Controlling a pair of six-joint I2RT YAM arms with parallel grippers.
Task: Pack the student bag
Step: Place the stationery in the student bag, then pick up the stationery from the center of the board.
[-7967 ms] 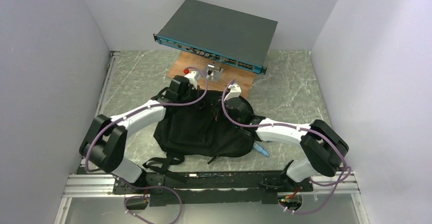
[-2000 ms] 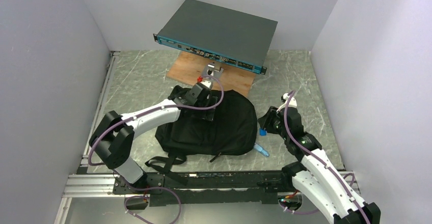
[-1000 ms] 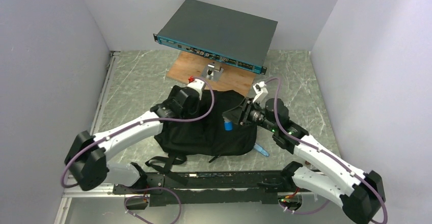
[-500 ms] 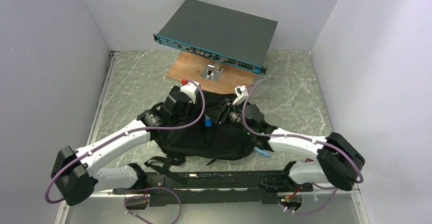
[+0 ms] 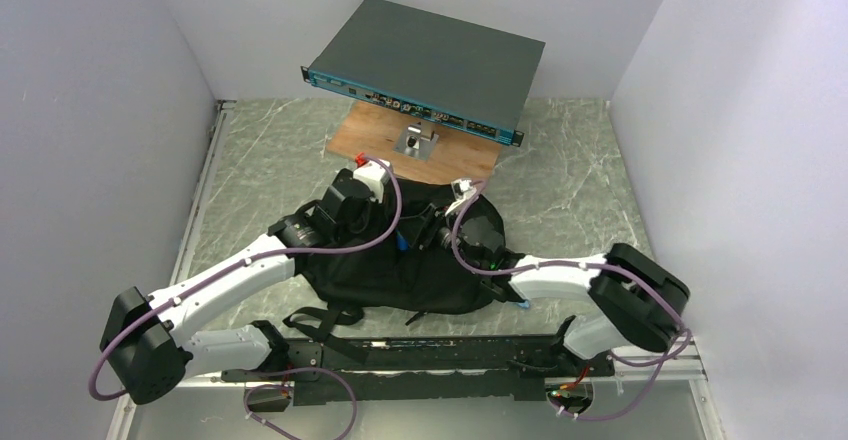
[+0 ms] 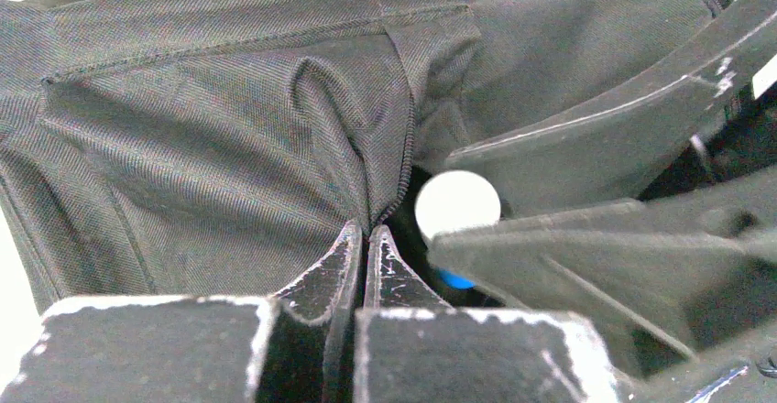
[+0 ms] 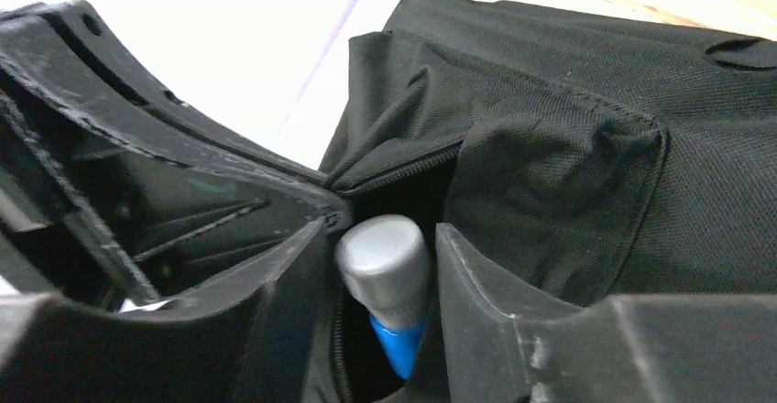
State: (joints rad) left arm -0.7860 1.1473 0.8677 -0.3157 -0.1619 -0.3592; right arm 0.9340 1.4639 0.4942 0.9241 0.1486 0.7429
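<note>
The student bag (image 5: 400, 270), a black fabric backpack, lies in the middle of the table. My left gripper (image 5: 392, 228) is shut on the fabric edge of its zipper opening (image 6: 394, 183), fingertips pressed together (image 6: 366, 235). My right gripper (image 5: 418, 234) is open around a blue tube with a grey-white cap (image 7: 385, 261). The tube is blue end down, cap up, at the mouth of the opening, right beside the left gripper. In the left wrist view the cap (image 6: 457, 203) shows as a white disc between the right gripper's dark fingers (image 6: 596, 137). The bag's inside is dark.
A flat dark grey rack-mount device with a teal front (image 5: 430, 65) stands raised at the back, over a wooden board (image 5: 465, 163) and a small metal stand (image 5: 412, 142). A light blue pen-like item (image 5: 514, 296) lies by the bag's right edge. Straps (image 5: 320, 322) trail toward the arm bases.
My right gripper has carried the blue tube leftward from above the bag's right side to the zipper opening. The left gripper keeps its pinch on the fabric.
</note>
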